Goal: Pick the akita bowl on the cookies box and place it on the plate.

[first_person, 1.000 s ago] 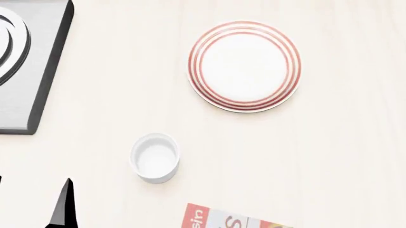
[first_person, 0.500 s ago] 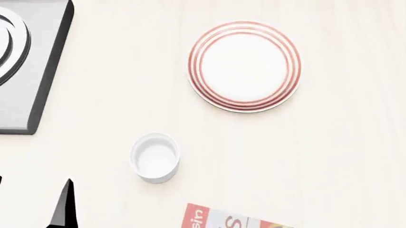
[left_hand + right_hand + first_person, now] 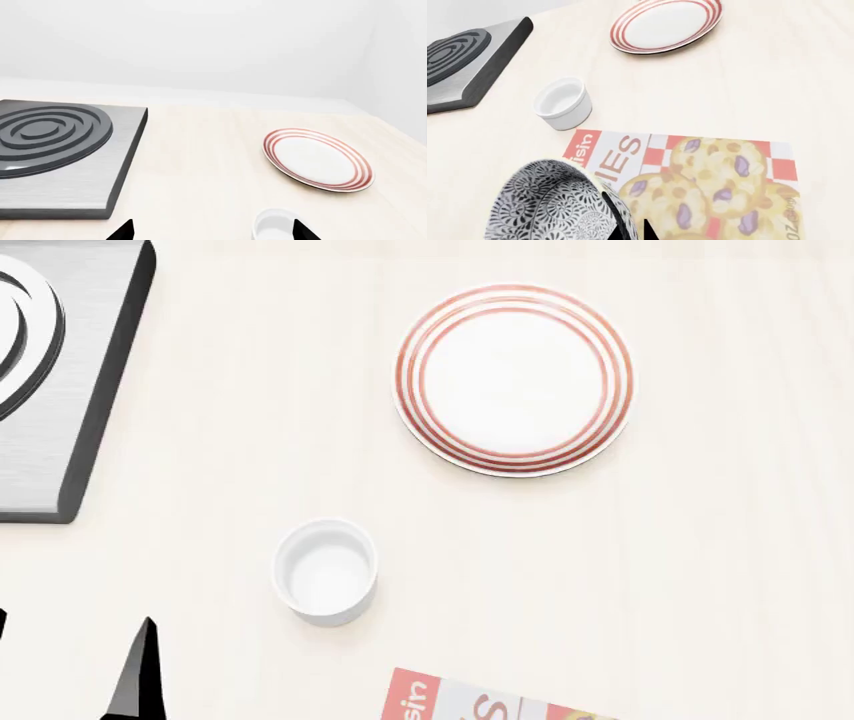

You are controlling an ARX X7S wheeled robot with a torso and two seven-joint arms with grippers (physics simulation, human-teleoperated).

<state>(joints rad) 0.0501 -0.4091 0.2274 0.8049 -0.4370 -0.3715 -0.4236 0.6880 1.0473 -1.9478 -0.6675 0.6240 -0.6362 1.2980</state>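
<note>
Right end effector [image 3: 630, 231] is showing only dark fingertips closing on the near rim of the akita bowl [image 3: 550, 205], which is sitting over the cookies box [image 3: 707, 185] on the tabletop [image 3: 774, 90]. Left end effector [image 3: 210, 232] is hanging open and empty, 2 dark tips apart. Farther out are lying the white cup [image 3: 564, 103], then the plate [image 3: 666, 24] and stove burner [image 3: 464, 55].

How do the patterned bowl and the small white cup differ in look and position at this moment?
The akita bowl is covered in a dense black-and-white pattern; the white cup is plain. The bowl looks wider than the cup. The bowl is over the end of the cookies box; the cup stands on the table. Both are round, open and upright.
</note>
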